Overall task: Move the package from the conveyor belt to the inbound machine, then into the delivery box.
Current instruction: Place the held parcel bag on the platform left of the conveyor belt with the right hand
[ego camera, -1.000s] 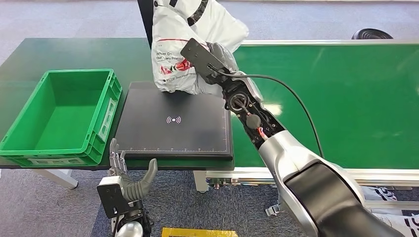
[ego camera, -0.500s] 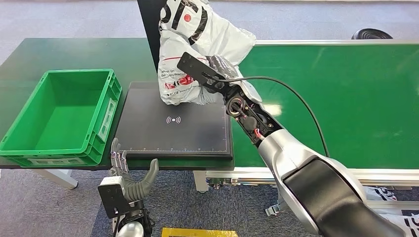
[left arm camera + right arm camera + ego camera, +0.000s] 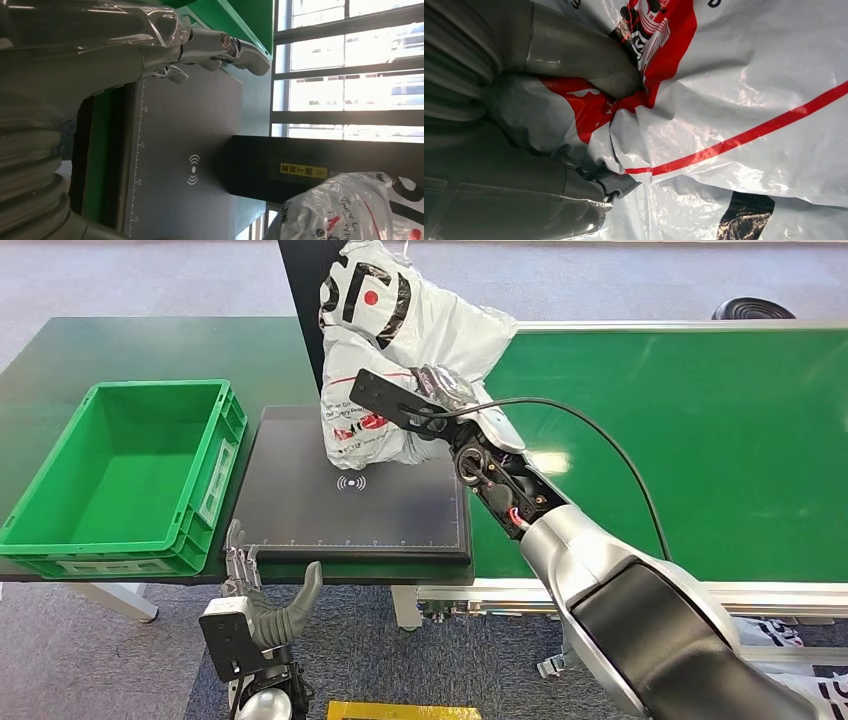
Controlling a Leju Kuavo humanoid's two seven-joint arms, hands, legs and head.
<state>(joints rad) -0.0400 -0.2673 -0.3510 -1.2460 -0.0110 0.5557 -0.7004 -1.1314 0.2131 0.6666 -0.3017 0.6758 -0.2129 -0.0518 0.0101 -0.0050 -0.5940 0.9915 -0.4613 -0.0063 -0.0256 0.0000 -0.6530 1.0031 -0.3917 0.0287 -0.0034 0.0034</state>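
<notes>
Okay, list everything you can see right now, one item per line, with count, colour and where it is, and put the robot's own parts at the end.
package: one, white plastic bag with red and black print, held upright over the far edge of the inbound machine.
inbound machine: one, black flat pad with a white wireless symbol, on the table between the crate and the belt.
delivery box: one, green open crate, on the table left of the pad.
conveyor belt: one, green, on the right.
table: one, dark green, under crate and pad.
right hand: one, grey, grips the package.
left hand: one, grey, fingers apart, holding nothing, low by the table's near edge.
</notes>
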